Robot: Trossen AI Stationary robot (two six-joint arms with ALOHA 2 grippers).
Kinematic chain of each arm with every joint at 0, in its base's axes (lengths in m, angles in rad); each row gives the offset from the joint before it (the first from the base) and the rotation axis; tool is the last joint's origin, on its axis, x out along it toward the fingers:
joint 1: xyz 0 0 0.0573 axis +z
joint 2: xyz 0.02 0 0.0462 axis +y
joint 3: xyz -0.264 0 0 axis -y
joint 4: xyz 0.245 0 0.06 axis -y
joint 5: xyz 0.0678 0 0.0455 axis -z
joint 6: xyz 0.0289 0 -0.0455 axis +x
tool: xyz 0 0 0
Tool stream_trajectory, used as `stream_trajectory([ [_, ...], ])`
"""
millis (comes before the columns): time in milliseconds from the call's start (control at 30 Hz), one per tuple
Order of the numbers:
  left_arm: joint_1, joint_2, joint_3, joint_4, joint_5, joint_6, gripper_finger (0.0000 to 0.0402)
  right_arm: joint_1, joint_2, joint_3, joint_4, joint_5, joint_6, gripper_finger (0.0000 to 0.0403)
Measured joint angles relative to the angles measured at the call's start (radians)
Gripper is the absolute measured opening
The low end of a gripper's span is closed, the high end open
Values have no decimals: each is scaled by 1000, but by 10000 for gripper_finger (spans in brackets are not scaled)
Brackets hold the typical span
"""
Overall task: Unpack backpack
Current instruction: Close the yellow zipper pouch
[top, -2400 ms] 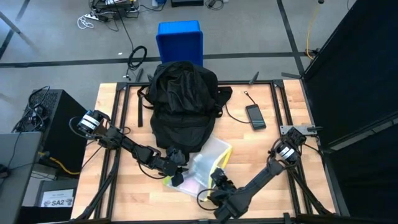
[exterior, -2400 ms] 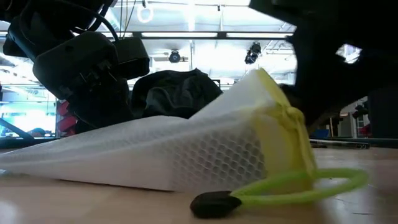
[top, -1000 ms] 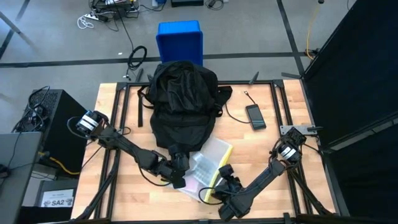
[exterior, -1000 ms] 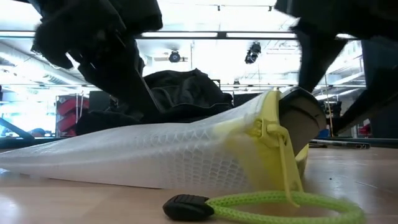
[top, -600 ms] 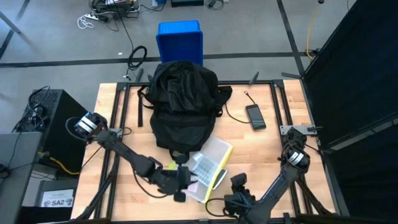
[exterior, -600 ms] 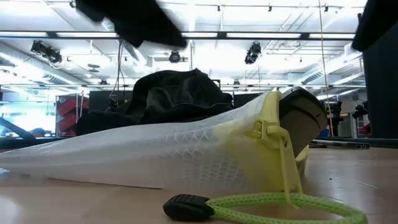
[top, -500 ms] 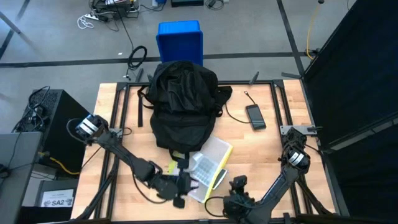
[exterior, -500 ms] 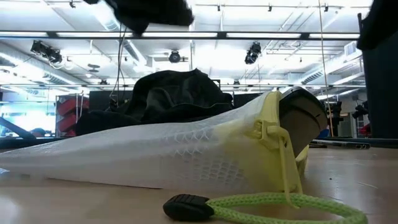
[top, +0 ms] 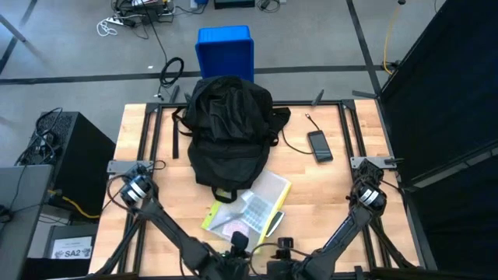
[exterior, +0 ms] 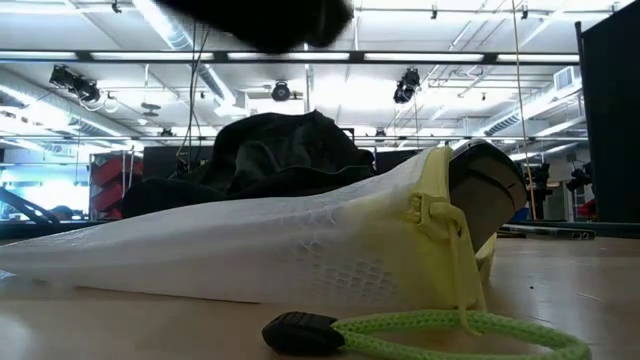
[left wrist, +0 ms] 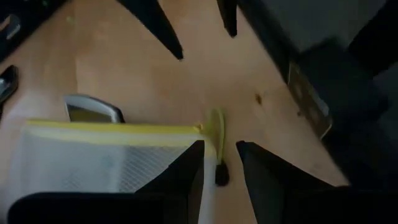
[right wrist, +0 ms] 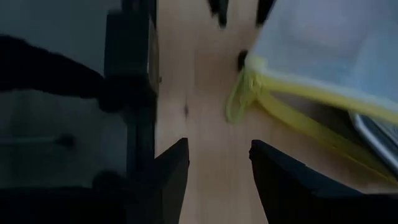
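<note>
The black backpack [top: 229, 132] lies flat on the middle of the table and shows behind the pouch in the low view [exterior: 280, 150]. A white mesh pouch with yellow trim [top: 247, 210] lies on the wood just near of it [exterior: 300, 250]. The pouch's yellow cord [exterior: 430, 325] ends in a black toggle [exterior: 300, 330]. A dark, grey-rimmed object [exterior: 490, 190] sticks out of the pouch's yellow end. My left gripper [left wrist: 219, 146] and right gripper [right wrist: 219, 144] are both open at the table's near edge, apart from the pouch.
A black phone [top: 319, 145] with a cable lies right of the backpack. A blue bin [top: 226, 50] stands on the floor beyond the far edge. Black frame rails [top: 148, 155] run along the table's left and right sides. Bare wood lies on both sides of the pouch.
Both grippers have drawn back from the pouch toward the table's near edge and risen almost out of the low view. The pouch has stayed lying on the table, its cord and toggle resting in front of it.
</note>
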Motion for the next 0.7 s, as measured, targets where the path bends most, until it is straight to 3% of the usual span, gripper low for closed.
stream_trajectory([
  [333, -5, 18, 18, -88, -33, -69, 87, 25, 0, 0, 62, 40, 28, 147],
  [433, -5, 18, 18, -88, -33, -68, 87, 39, 1, 0, 11, 46, 59, 137],
  [700, -5, 18, 18, -88, -31, -80, 87, 84, -45, -2, -234, 182, 218, 99],
])
